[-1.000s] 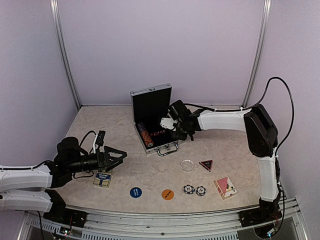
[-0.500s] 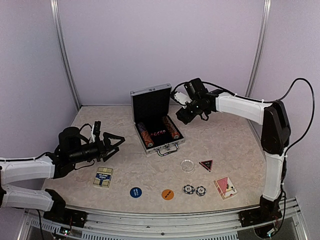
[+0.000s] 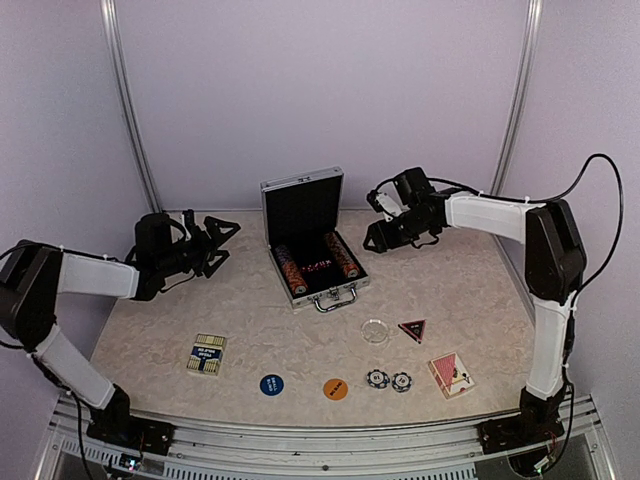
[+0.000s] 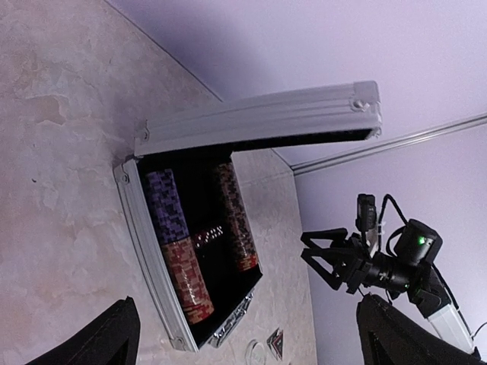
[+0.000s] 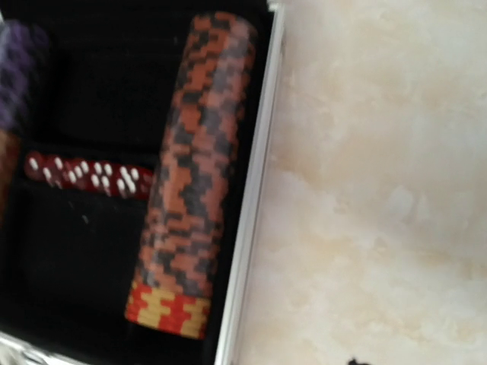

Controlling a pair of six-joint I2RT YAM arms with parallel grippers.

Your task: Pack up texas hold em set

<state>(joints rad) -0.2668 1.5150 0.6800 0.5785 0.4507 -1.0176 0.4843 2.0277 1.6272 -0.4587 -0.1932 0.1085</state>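
1. Status of my hands. My left hand [image 3: 216, 244] hangs above the counter [image 3: 470, 290] to the left of the briefcase [image 3: 301, 183], fingers spread fully and holding nothing. My right hand [image 3: 374, 240] hangs just beside the briefcase's right wall. The left wrist view shows its fingers parted with nothing between them, so I judge it released and empty.

2. Location of the set. The briefcase stands at the middle of the counter, lid raised upright, handle [image 3: 335, 297] toward me.

3. Packed so far. Two rows of striped chips lie in the black lining: the left chip row [image 3: 291, 270] and the right chip row [image 5: 194, 175]. A line of red dice [image 5: 84, 173] sits between them.

4. Left to pack. All of these lie on the counter, near my bases and well apart from the briefcase:
- blue card deck [image 3: 207, 353], on the left
- blue disc [image 3: 271, 384]
- orange disc [image 3: 336, 389]
- two loose chips [image 3: 389, 380], side by side
- clear disc [image 3: 375, 330], just beside the dark triangle [image 3: 412, 329]
- red card deck [image 3: 451, 373], on the right

5. Assessment. I judge the task roughly half complete. The chip rows are seated; the decks, discs, triangle and loose chips must go in, and then the lid must be lowered and latched.
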